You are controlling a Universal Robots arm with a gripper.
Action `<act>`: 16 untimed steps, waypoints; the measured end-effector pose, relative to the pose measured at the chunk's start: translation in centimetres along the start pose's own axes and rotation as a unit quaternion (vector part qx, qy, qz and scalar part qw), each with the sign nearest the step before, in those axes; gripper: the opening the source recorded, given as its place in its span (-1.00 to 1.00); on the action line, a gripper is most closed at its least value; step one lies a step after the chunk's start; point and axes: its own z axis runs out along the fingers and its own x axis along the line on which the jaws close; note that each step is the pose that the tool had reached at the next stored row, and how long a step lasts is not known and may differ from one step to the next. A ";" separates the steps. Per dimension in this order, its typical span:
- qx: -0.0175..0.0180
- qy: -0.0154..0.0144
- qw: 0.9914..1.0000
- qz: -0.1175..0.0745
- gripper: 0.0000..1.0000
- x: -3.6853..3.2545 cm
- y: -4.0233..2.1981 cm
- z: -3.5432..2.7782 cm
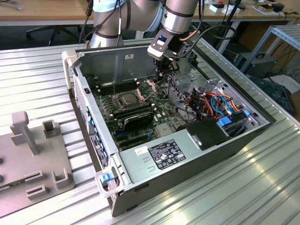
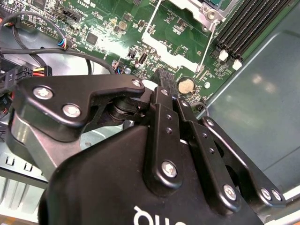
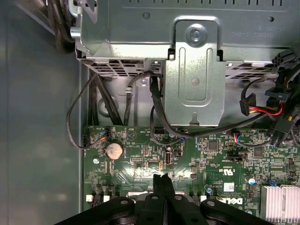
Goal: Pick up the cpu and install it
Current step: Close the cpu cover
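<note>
1. Black links of the tool are seen closest in both wrist views. Its two fingers are pressed tight together, and nothing is seen between them.
2. A flat dark grey square is seen in the exterior view, lying inside the metal socket frame on the green board. It is taken to be the cpu, though this cannot be told for sure.
3. The cpu is laid flat with its top up. It is square, so no side is longer. Its edges are lined up with the frame, and they run slanted across the exterior view, as the case walls do.
4. The tool is held just above the board, near the socket on the exterior view's right, apart from the cpu. A silver plate is seen tipped up between them.
5. A round coin battery is shown in both wrist views, close to the fingertips.
6. A grey metal cage and black cables are shown in the first wrist view.
7. Long black memory slots are shown in the second wrist view.
8. The whole open case is shown in the exterior view, set on a ribbed metal bench. A grey holder is seen at the exterior view's left.
</note>
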 end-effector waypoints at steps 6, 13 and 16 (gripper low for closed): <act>0.000 0.000 1.000 0.000 -0.79 0.00 0.00 0.02; 0.000 0.000 1.000 0.000 -0.79 0.01 0.00 0.15; 0.000 0.000 1.000 0.000 -0.79 0.01 0.00 0.61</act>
